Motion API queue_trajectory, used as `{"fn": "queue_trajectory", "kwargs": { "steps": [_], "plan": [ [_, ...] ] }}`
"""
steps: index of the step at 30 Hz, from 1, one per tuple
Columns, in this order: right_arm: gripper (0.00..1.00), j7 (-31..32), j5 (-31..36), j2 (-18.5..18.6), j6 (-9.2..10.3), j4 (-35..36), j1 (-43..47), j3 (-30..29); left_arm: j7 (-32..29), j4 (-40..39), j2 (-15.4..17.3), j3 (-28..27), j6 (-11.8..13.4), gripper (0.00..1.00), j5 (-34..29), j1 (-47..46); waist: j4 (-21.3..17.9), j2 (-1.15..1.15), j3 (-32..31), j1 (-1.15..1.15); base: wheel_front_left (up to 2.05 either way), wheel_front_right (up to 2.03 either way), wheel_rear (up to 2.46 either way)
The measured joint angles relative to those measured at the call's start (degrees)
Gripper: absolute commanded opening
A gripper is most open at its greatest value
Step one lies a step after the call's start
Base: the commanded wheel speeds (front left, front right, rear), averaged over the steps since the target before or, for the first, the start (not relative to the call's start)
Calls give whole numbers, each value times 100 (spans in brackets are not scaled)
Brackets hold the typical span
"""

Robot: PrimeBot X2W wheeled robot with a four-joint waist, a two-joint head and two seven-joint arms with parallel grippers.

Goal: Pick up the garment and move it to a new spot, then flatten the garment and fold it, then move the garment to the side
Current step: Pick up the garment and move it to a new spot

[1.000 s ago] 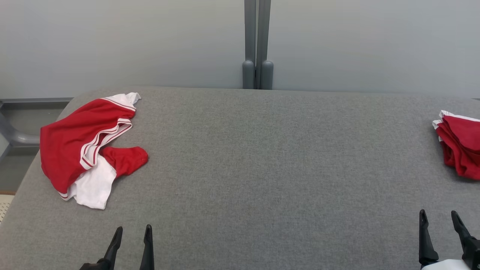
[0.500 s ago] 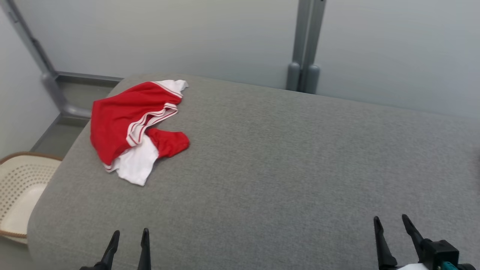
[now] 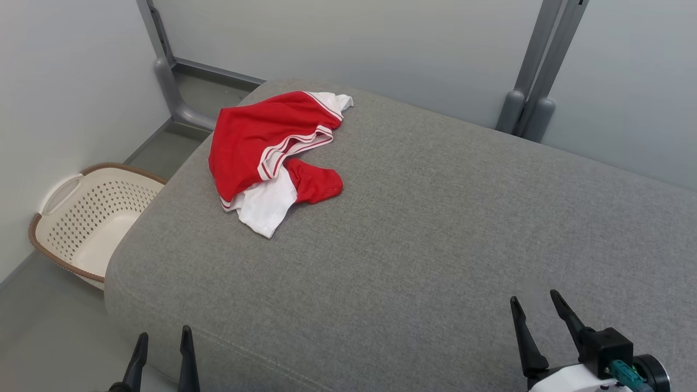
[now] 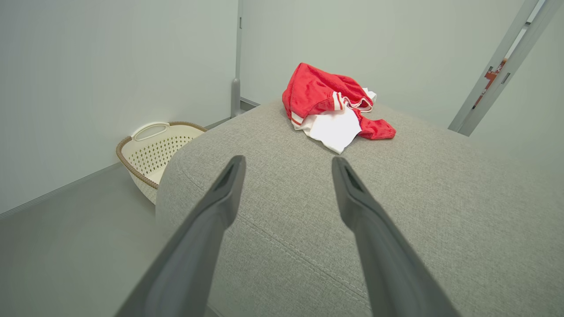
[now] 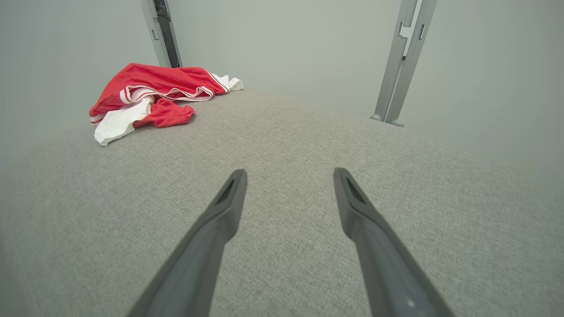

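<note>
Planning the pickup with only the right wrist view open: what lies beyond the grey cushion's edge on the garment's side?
Observer: A cream perforated laundry basket stands on the floor beside the left end of the grey cushion. It is below the garment and not touching it.
Operator: And where is the other arm?
Observer: The left gripper is open. It hangs by the cushion's near left corner, well short of the garment.
</note>
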State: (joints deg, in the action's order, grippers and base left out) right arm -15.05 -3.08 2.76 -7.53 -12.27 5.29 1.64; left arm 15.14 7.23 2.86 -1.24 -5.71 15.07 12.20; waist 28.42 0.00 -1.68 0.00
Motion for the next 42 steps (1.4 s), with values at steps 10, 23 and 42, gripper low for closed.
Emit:
{"fn": "queue_trajectory", "kwargs": {
  "steps": [10,23,42],
  "plan": [
    [100,0,297,9,0,322,91,-210,-1,788,5,508,-127,100,-68,-1064,-40,0,166,0,0,0,0],
    [100,-1,727,910,0,514,-1358,-231,-111,3640,88,1659,-168,100,1646,-5405,-100,0,1777,1,0,0,0],
    [100,-71,555,427,-7,656,-1964,-580,-721,5288,1552,2571,-186,0,3389,-6380,-1006,0,3385,1,0,0,0]
  ]
}}
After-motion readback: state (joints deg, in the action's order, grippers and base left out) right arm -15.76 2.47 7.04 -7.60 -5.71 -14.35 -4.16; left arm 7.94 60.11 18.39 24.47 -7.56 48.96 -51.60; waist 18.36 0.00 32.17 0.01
